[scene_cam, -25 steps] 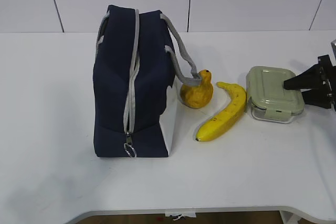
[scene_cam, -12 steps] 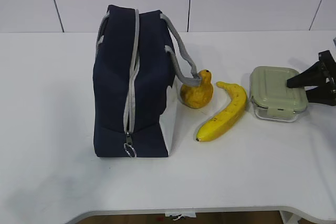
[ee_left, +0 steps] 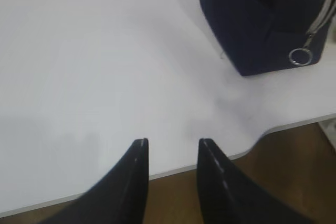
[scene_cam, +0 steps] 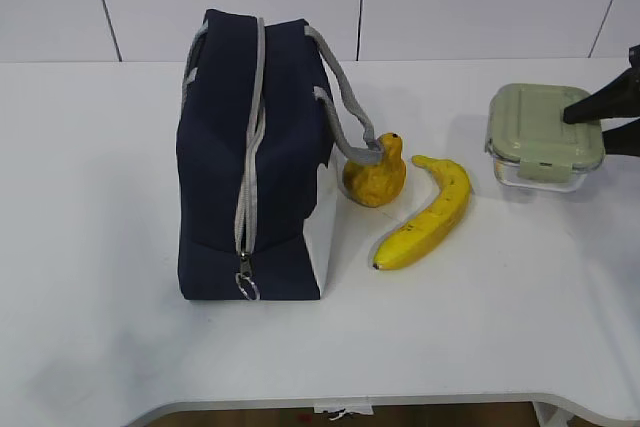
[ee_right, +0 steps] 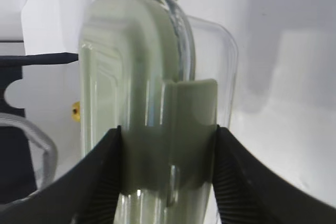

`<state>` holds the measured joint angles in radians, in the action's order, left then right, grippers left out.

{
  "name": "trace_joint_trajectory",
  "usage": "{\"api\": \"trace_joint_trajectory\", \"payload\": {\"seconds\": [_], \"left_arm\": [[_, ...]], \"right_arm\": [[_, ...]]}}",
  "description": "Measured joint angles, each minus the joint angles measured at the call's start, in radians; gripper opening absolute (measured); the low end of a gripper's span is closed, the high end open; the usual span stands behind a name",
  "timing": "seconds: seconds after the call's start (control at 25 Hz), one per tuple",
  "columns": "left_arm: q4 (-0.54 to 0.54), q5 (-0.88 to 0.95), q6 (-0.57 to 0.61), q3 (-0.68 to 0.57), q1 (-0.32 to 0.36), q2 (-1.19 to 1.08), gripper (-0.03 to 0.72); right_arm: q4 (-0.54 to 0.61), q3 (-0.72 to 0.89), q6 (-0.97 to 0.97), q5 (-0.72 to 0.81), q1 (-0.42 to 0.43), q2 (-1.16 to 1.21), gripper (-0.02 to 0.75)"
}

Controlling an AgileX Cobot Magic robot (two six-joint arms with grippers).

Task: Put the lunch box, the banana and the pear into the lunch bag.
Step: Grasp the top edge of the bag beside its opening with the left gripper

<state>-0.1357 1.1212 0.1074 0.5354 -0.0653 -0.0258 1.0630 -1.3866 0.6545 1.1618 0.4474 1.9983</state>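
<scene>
My right gripper (scene_cam: 592, 124) is shut on the lunch box (scene_cam: 542, 135), a clear container with a sage-green lid, held above the table at the far right. In the right wrist view the lunch box (ee_right: 157, 114) sits clamped between my two fingers, my gripper (ee_right: 167, 129) closed on its lid clip. The banana (scene_cam: 430, 213) lies on the table beside the pear (scene_cam: 375, 175). The navy lunch bag (scene_cam: 255, 152) stands at the left, its grey zipper undone. My left gripper (ee_left: 170, 142) is open and empty over the table's front edge, with the bag's corner (ee_left: 273, 19) to its upper right.
The bag's grey strap handles (scene_cam: 340, 107) hang towards the pear. The zipper's ring pull (scene_cam: 247, 288) hangs at the bag's near end and also shows in the left wrist view (ee_left: 300, 56). The table's front edge (ee_left: 294, 124) curves near the left gripper.
My right gripper has lifted the lunch box off the table and carried it up and slightly right. The bag, pear and banana have not moved.
</scene>
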Motion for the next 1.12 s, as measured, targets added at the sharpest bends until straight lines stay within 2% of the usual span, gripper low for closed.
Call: {"api": "trace_joint_trajectory", "payload": {"seconds": [0.32,0.6,0.84,0.96,1.12], "left_arm": [[-0.173,-0.013,0.0,0.074,0.0,-0.227,0.243],[-0.343,-0.058,0.0,0.148,0.0,-0.484,0.249],[-0.431,-0.141,0.0,0.25,0.0,-0.682,0.37],[-0.464,-0.144,0.014,0.297,0.0,-0.806,0.387],[-0.534,-0.14,0.107,0.373,0.0,-0.961,0.393]], "right_arm": [[-0.002,0.002,-0.056,0.01,-0.074,-0.117,0.363],[0.05,0.002,-0.068,0.016,-0.152,-0.2,0.363],[0.085,-0.01,-0.072,0.022,-0.227,-0.214,0.362],[0.103,-0.021,-0.074,0.022,-0.275,-0.214,0.362],[0.144,-0.027,-0.074,0.026,-0.327,-0.214,0.362]]}}
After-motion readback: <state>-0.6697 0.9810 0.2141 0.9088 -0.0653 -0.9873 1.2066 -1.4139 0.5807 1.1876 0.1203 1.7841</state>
